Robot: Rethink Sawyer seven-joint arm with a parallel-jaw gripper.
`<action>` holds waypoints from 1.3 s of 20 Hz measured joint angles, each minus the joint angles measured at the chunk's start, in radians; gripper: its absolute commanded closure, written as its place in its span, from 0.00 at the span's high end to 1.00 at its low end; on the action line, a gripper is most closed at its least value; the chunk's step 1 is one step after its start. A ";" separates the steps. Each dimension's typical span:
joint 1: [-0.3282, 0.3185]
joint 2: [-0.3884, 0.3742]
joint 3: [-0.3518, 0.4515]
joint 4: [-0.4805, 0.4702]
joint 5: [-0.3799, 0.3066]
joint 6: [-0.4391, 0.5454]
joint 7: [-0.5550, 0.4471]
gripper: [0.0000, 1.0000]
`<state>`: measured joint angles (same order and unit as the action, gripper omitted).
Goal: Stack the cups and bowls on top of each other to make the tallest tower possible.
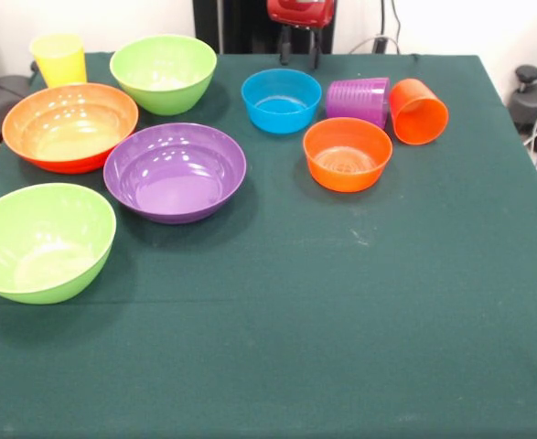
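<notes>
Nothing is stacked yet: every cup and bowl sits singly on the green surface [341, 320], so the task is at its very start, with a first piece still to be chosen.

The bowls fill the left and middle of the frame, all mouth up. A lime green bowl [44, 241] lies at the left edge, lower than the rest; the purple bowl [175, 171] is just right of it and higher, with the large orange bowl [69, 126] at upper left, close beside the purple one. A second lime green bowl [163, 73] is toward the top. The small blue bowl [281, 100] and small orange bowl [347, 154] sit right of centre.

The yellow cup [59, 58] stands upright at the top left. The purple cup [358, 100] and orange cup [418, 111] lie on their sides, near each other, at upper right.

The tool [300, 50] shows at the top centre, raised behind the blue bowl, its two fingers spread and holding nothing.

A sensible next move, in my judgement, is to pick a wide bowl as the base. The tipped cups will need righting or a sideways grasp before they can go on top.
</notes>
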<state>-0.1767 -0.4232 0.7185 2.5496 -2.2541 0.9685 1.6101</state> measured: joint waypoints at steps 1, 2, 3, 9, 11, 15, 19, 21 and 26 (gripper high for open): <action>0.002 -0.001 0.004 0.000 0.006 0.000 0.002 1.00; 0.004 -0.003 0.010 0.001 0.013 0.000 0.004 1.00; 0.005 -0.005 0.015 0.004 0.021 0.000 0.007 1.00; 0.014 -0.042 0.063 0.038 0.098 0.000 0.050 1.00; 0.015 -0.054 0.071 0.050 0.118 0.000 0.060 1.00; 0.024 -0.065 0.087 0.073 0.141 0.000 0.080 1.00; 0.056 -0.065 0.107 0.087 0.157 0.011 0.103 1.00; 0.072 -0.066 0.114 0.090 0.163 0.017 0.112 1.00; 0.114 -0.085 0.131 0.097 0.184 0.019 0.130 1.00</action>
<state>-0.0624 -0.5083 0.8500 2.6467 -2.0706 0.9874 1.7397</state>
